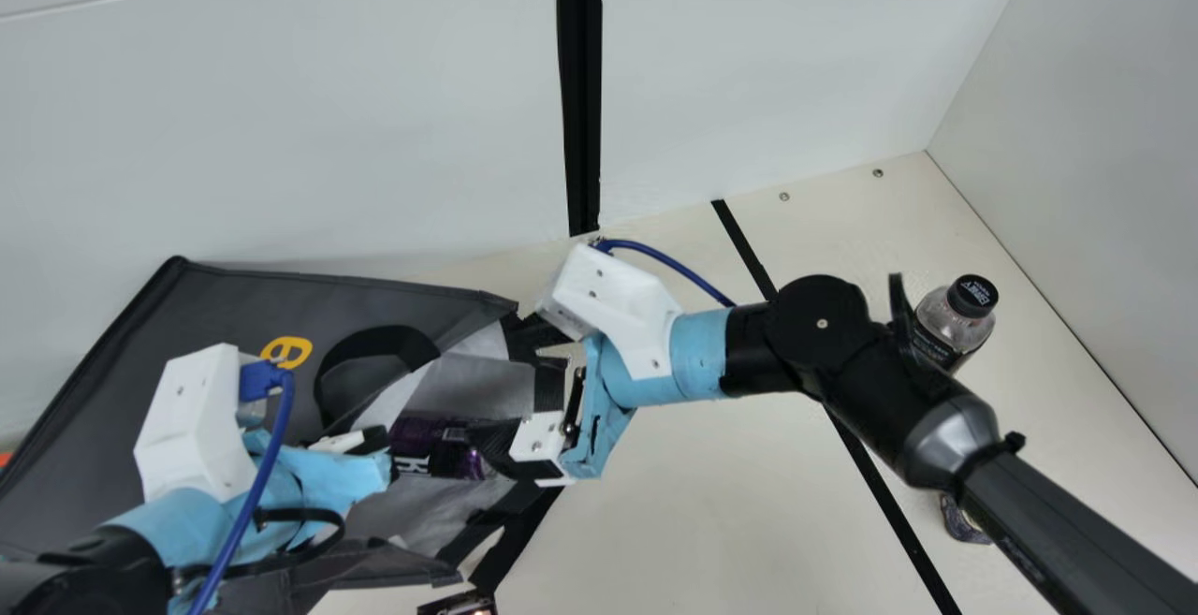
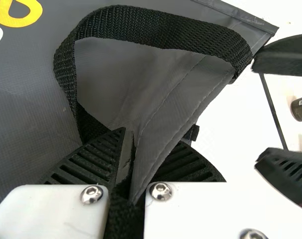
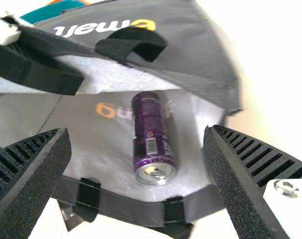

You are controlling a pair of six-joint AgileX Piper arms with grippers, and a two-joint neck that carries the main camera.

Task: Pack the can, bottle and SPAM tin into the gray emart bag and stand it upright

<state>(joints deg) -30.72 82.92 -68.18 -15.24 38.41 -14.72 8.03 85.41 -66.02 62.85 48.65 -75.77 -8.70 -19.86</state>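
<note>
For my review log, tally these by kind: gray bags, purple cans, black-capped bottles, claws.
Gray bag: 1
Purple can: 1
Black-capped bottle: 1
Left claw and right claw: 2
Total: 5

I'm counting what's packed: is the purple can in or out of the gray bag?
In: the purple can lies on the lining of the gray bag, seen through its open mouth.

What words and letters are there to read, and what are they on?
"emart": on the gray bag, upside down in the right wrist view.
Purple can: white letters and a barcode, too small or cut off to read.
Bottle: print on cap and label, too small to read.
My right arm: tiny print, not readable.
</note>
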